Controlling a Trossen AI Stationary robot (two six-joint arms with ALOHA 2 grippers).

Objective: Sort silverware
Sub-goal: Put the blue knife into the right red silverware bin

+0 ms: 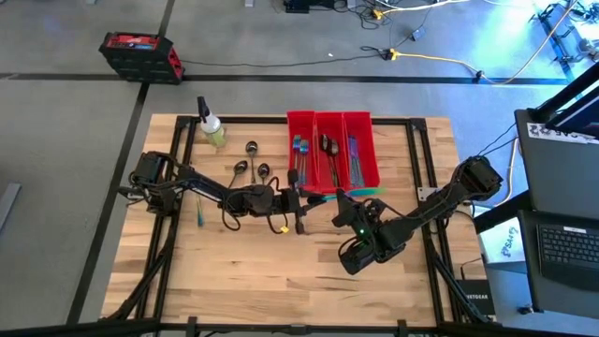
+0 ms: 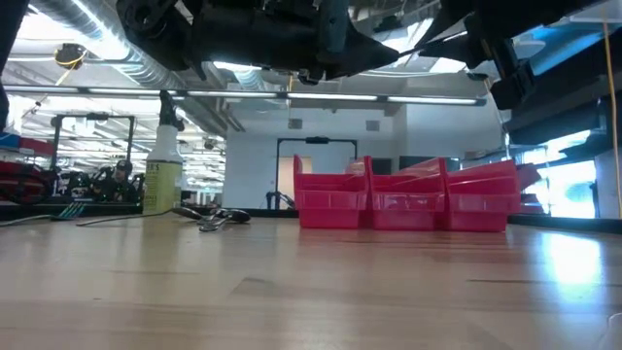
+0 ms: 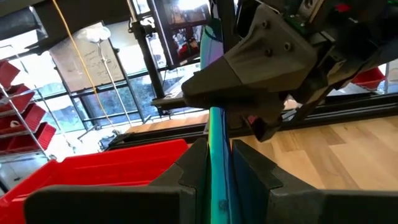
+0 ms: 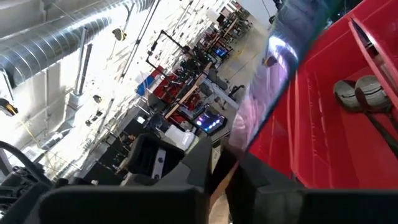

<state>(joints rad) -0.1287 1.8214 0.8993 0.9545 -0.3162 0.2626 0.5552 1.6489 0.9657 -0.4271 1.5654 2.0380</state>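
One iridescent teal piece of silverware [image 1: 363, 191] hangs level above the table in front of the red bins [image 1: 332, 120]. Both grippers are shut on it. My left gripper [image 1: 304, 198] reaches it from the table's left, my right gripper [image 1: 339, 200] from the right. In the left wrist view the teal strip [image 3: 217, 134] runs from my left gripper [image 3: 217, 183] up past the right gripper's body [image 3: 261, 68]. In the right wrist view the piece [image 4: 273, 81] reaches out over a bin. More silverware lies in the bins. My left gripper pinches one end of the teal piece [image 3: 217, 163] between its two fingers, coming level from the table's left. The fingers lie along the piece, which is lifted clear. My right gripper pinches the same piece farther along [image 4: 244, 138], level. Its far end sticks out beyond the fingers over the bins.
A spray bottle [image 1: 211, 126] stands at the far left. A few dark spoons [image 1: 253, 165] lie loose beside the bins, and another teal piece [image 1: 199, 213] lies near the left arm. The near half of the wooden table [image 1: 281, 271] is bare.
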